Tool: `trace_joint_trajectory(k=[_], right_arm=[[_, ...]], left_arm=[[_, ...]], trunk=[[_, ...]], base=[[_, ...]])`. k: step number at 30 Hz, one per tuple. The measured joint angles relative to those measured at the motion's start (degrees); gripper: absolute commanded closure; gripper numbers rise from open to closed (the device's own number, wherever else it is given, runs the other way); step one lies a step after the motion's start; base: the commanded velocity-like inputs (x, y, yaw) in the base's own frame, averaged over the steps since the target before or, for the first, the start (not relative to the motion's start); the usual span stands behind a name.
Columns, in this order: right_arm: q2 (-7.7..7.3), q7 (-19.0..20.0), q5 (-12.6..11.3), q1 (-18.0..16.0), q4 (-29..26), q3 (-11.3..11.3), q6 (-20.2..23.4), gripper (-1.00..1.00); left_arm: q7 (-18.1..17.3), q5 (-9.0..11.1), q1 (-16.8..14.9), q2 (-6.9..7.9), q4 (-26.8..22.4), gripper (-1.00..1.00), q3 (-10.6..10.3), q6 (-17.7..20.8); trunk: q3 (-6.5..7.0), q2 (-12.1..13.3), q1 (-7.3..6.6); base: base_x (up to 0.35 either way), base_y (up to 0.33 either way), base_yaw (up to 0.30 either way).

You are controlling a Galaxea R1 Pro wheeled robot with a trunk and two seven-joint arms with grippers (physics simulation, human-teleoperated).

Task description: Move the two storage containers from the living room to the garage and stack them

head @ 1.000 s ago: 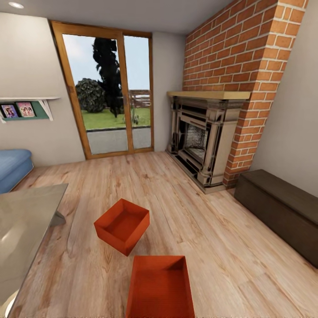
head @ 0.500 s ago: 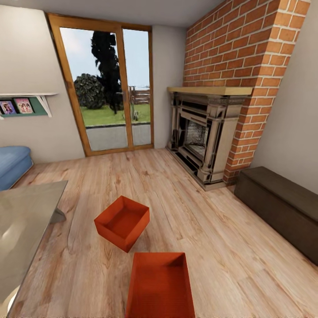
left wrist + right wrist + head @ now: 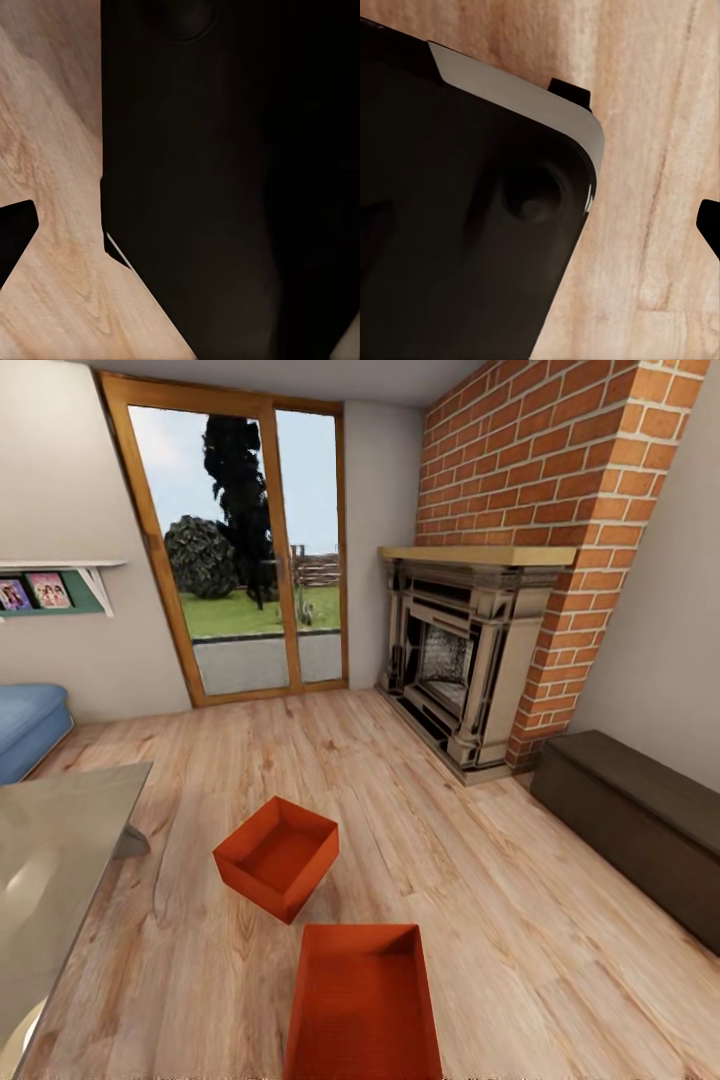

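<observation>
A red brick fireplace with a tan wooden mantel is standing against the far wall. A dark brown low wooden bench is sitting beside it. A grey glass-topped table is standing near a blue sofa.

Wood plank floor, brick fireplace, glass doors, beige walls.

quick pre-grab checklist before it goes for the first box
1. Both boxes in sight: near box, far box - ok.
2. Both empty: ok.
3. Boxes apart, not touching: ok.
4. Near box squared to the robot: ok; far box turned corner-on: not ok.
5. Table edge beside the far box, may crowd the left arm: cannot tell.
6. Pincers open: cannot tell.
</observation>
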Motion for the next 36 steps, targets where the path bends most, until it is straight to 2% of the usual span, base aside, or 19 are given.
trace_joint_trajectory(k=[36], right_arm=[[-0.13,0.58,-0.08,0.0,0.05,-0.02,0.53,-1.0]], left_arm=[[0.0,0.0,0.0,0.0,0.0,-1.0,-0.01,0.0]], trunk=[[-3.32,0.0,0.0]], base=[[0.0,0.0,0.0]])
